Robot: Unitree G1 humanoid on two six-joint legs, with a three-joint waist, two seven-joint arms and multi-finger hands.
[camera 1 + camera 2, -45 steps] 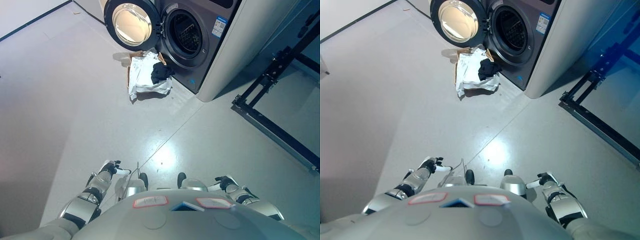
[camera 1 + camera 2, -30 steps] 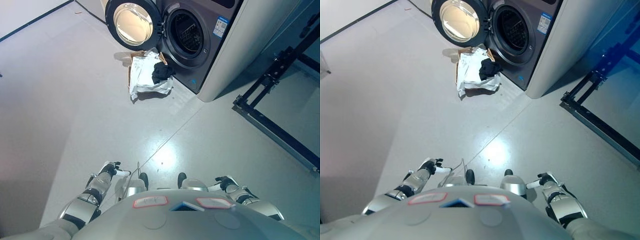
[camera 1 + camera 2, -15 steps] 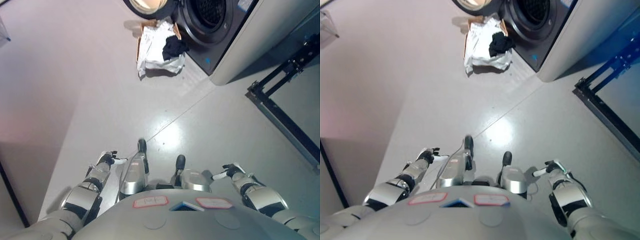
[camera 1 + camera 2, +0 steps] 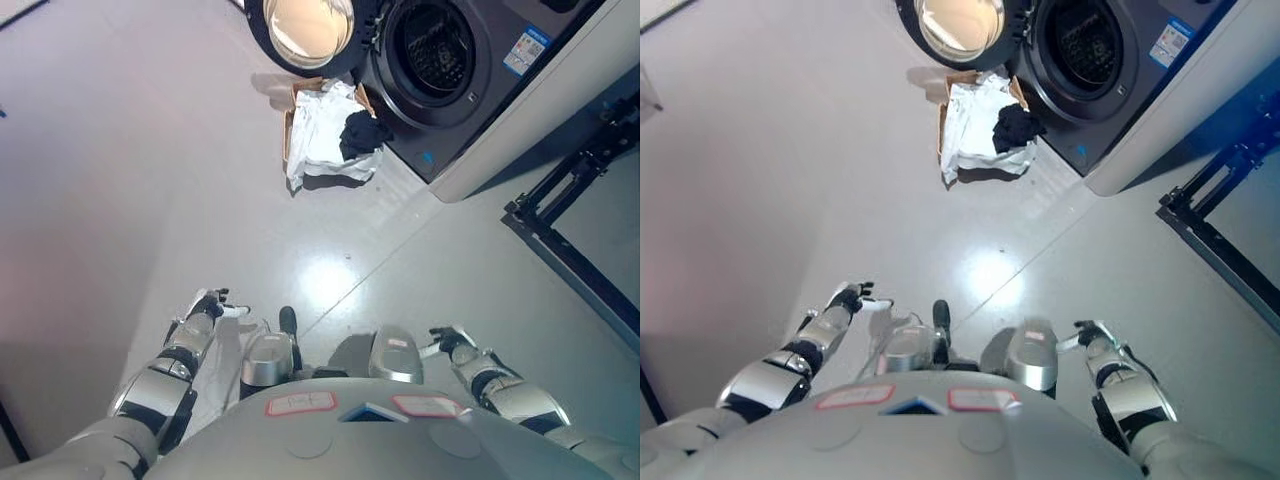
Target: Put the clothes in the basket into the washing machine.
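Observation:
A brown basket point(image 4: 297, 100) stands on the floor in front of the washing machine point(image 4: 470, 70). White clothes point(image 4: 325, 135) spill over it and a black garment point(image 4: 363, 131) lies on top. The machine's round door point(image 4: 305, 25) is swung open to the left and the dark drum point(image 4: 433, 48) is exposed. My left hand point(image 4: 207, 303) hangs low at the lower left, fingers relaxed and empty. My right hand point(image 4: 447, 342) hangs at the lower right, also relaxed and empty. Both hands are far from the basket.
A black metal frame point(image 4: 570, 230) lies on the floor to the right of the machine. Grey floor point(image 4: 150, 180) stretches between me and the basket.
The whole picture has shifted as the camera moved; the machine and basket now show more fully at the top. Both hands stay low and empty.

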